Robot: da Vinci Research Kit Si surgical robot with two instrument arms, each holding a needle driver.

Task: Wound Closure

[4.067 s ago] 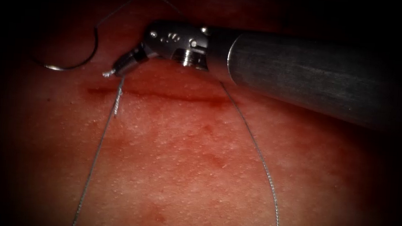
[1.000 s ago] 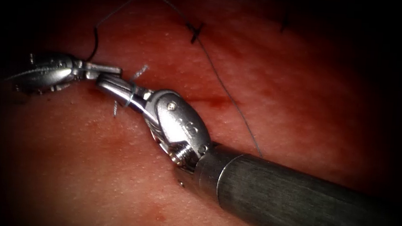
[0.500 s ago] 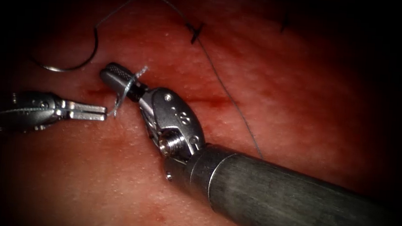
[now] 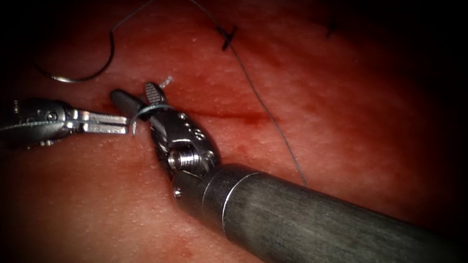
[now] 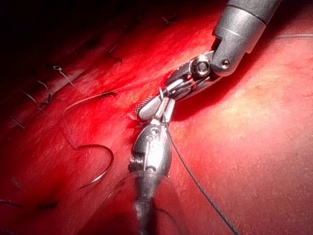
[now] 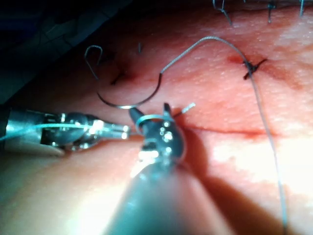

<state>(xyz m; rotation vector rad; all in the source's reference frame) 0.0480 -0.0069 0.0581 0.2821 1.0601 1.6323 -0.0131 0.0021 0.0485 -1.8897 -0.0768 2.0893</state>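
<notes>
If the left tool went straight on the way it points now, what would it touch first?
Probably the right tool: the left tool, shut on the thread, points at its open, thread-wrapped jaws. Depth is uncertain. The needle lies free on the tissue.

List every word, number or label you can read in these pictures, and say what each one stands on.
None can be read.
Small marks stand on the wrist of the right tool, too small to read.
The left tool bears no readable text.
</notes>
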